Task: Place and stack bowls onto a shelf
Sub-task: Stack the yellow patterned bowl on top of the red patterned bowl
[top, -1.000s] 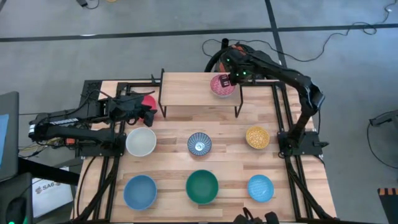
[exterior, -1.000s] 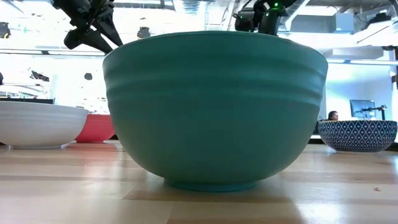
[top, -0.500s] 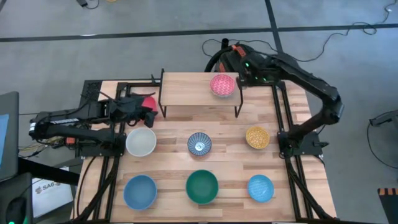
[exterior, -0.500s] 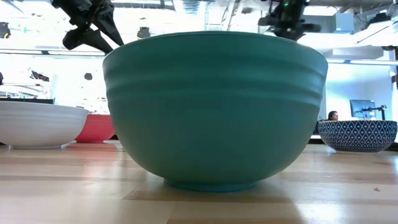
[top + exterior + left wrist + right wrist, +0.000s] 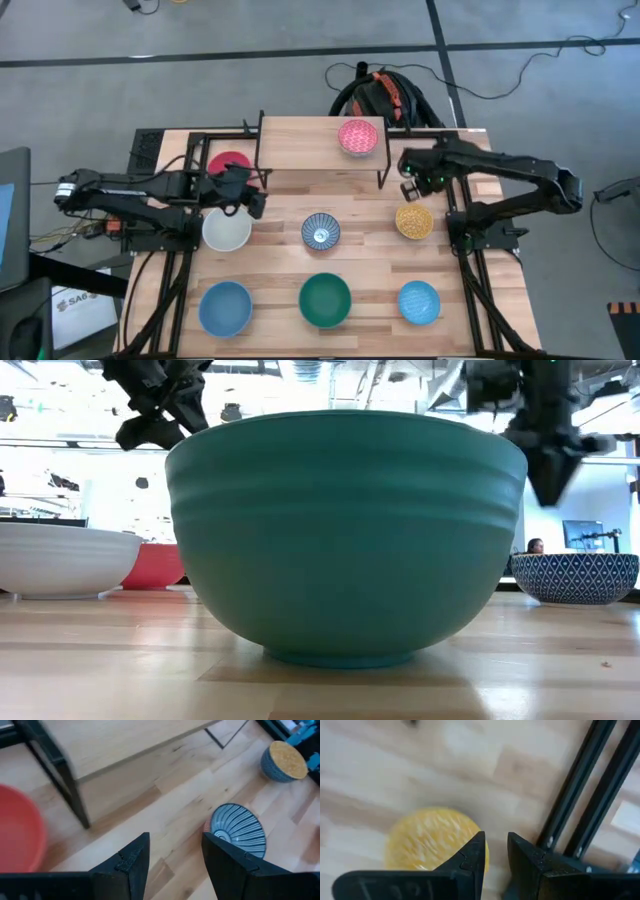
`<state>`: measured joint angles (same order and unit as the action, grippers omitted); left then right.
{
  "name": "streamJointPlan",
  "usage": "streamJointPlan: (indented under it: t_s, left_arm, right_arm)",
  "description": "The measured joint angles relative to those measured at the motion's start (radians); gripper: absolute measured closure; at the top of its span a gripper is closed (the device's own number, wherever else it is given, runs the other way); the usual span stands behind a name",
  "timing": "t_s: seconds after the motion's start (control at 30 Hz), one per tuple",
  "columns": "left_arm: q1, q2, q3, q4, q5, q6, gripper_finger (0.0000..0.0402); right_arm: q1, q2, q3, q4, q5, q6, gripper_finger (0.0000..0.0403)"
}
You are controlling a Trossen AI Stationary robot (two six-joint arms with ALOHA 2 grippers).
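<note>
Grey floor surrounds the wooden desk (image 5: 280, 265), with a bright open room beyond it in the low view. At the left edge, the red bowl (image 5: 229, 165) sits just left of the shelf (image 5: 300, 143), beside its black leg. The left claw (image 5: 254, 196) hangs over the desk between the red bowl and the white bowl (image 5: 227, 228), its fingers (image 5: 131, 860) set wide with nothing between them. In the near row, a light blue bowl (image 5: 225, 306) is at the left, the green bowl (image 5: 325, 299) in the middle, and the other light blue bowl (image 5: 419, 301) at the right. The blue-white striped bowl (image 5: 321, 231) stands mid-desk, just near of the shelf. On the shelf's top board, toward its right end, sits the pink patterned bowl (image 5: 359, 137). The right claw (image 5: 411, 183) hovers just far of the yellow bowl (image 5: 414, 220), its fingers (image 5: 470, 856) narrowly parted and holding nothing. A backpack (image 5: 385, 96) lies on the floor beyond the shelf.
</note>
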<state>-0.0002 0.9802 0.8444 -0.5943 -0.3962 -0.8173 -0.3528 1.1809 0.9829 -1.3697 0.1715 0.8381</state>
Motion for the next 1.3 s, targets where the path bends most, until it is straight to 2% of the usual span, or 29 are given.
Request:
streamJointPlan:
  t_s: [0.2,0.33,0.43,0.57,0.67,0.9,1.0,1.17,1.3]
  left_arm:
    - [-0.002,0.045,0.0,0.043,0.051,-0.014,0.0239]
    - [-0.014,0.05,0.0,0.044,0.051,-0.04,0.0239]
    - [-0.027,0.05,0.0,0.044,0.043,-0.055,0.0239]
    - [-0.047,0.05,0.0,0.044,0.019,-0.064,0.0239]
    - [-0.058,0.05,0.0,0.043,0.007,-0.088,0.0239]
    - [-0.074,0.06,0.0,0.044,-0.004,-0.112,0.0239]
    - [-0.081,0.087,0.0,0.052,-0.002,-0.12,0.0239]
    - [-0.089,0.161,0.0,0.132,0.04,-0.13,0.0239]
    - [-0.089,0.228,0.0,0.252,0.082,-0.126,0.0239]
  right_arm:
    - [0.028,0.0,-0.173,0.132,-0.142,-0.049,0.0277]
    - [0.027,0.0,-0.238,0.183,-0.144,-0.044,0.0235]
    - [0.028,0.002,-0.277,0.216,-0.107,-0.042,0.0209]
    - [0.027,0.003,-0.33,0.286,-0.099,-0.042,0.0204]
    - [0.032,0.003,-0.352,0.319,-0.098,-0.021,0.0225]
    - [0.069,0.003,-0.373,0.365,-0.096,-0.016,0.0328]
    - [0.094,0.0,-0.374,0.386,-0.097,0.006,0.0356]
    - [0.164,-0.023,-0.356,0.392,-0.097,0.078,0.0363]
    - [0.238,-0.039,-0.29,0.374,-0.047,0.153,0.0363]
